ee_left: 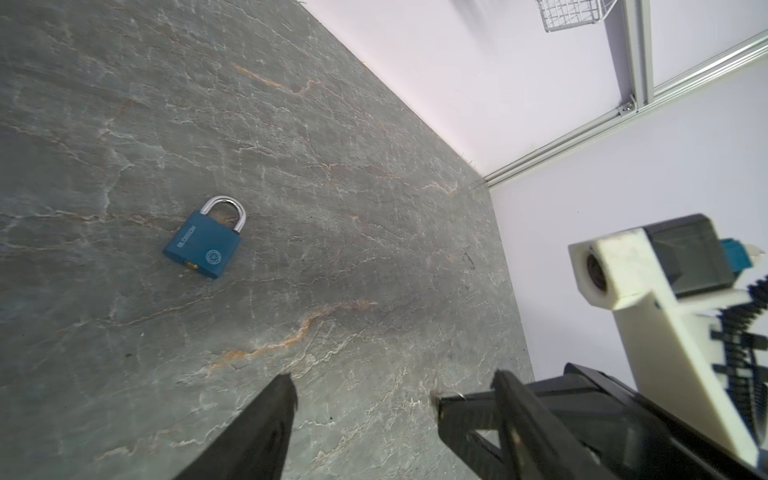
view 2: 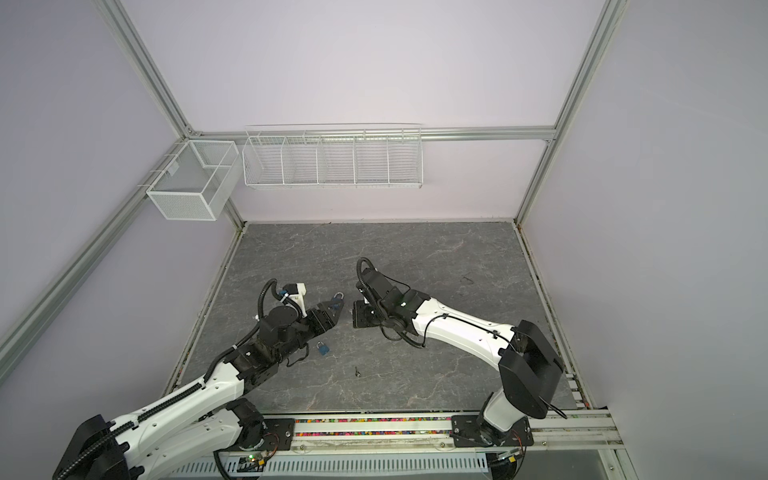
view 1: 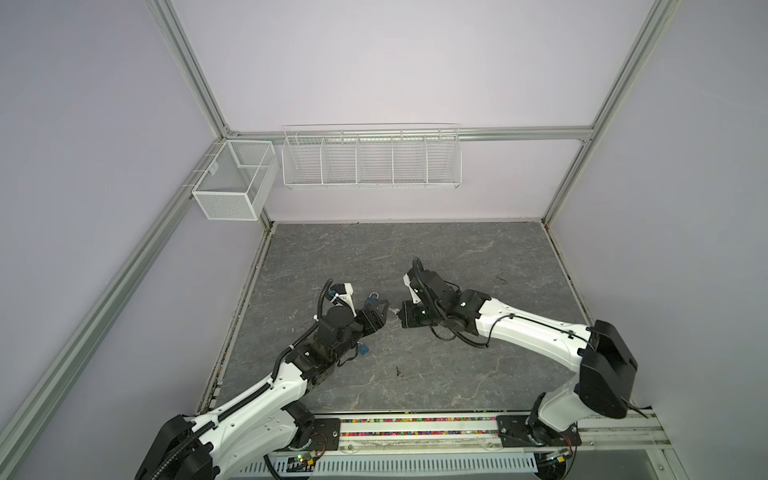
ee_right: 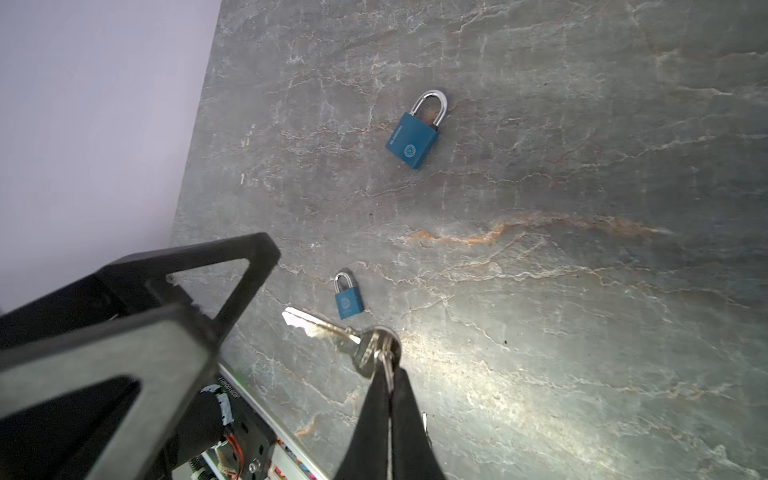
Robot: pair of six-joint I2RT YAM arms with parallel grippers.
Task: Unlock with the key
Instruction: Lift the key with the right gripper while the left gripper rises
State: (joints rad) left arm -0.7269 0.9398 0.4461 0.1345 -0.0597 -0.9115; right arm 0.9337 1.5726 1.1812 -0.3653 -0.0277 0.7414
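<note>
Now | right hand (ee_right: 388, 370) clamped on key (ee_right: 328, 328) | left hand (ee_left: 394, 376) apart | large padlock (ee_left: 203, 245) near it

top views: high over front edge, far, looking down on whole table (view 1: 415, 257) | left wrist: low, near, facing back wall (ee_left: 457, 62) | right wrist: near, facing left wall (ee_right: 83, 104) | shared by all views: larger padlock (ee_right: 413, 139)
</note>
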